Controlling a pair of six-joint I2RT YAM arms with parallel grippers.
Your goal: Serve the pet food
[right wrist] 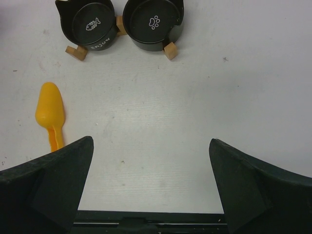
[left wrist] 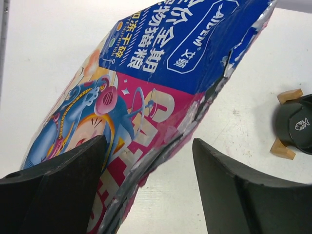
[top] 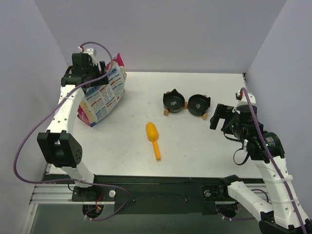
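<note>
Pet food bag (top: pixel 103 95) stands on end, top edge between jaws of the open left gripper (left wrist: pixel 148 146) for a pinch, while the open, empty right gripper (right wrist: pixel 151 144) hangs well apart from it.

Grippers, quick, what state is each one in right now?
Left gripper: open, jaws straddling the pet food bag edge, not clamped.
Right gripper: open, holding nothing.

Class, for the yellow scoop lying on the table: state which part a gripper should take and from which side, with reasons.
Take the scoop by its handle, from above, jaws across its width. It lies flat, and the handle is narrow and straight; the bowl end is wider and rounded, so likely to slip.
</note>
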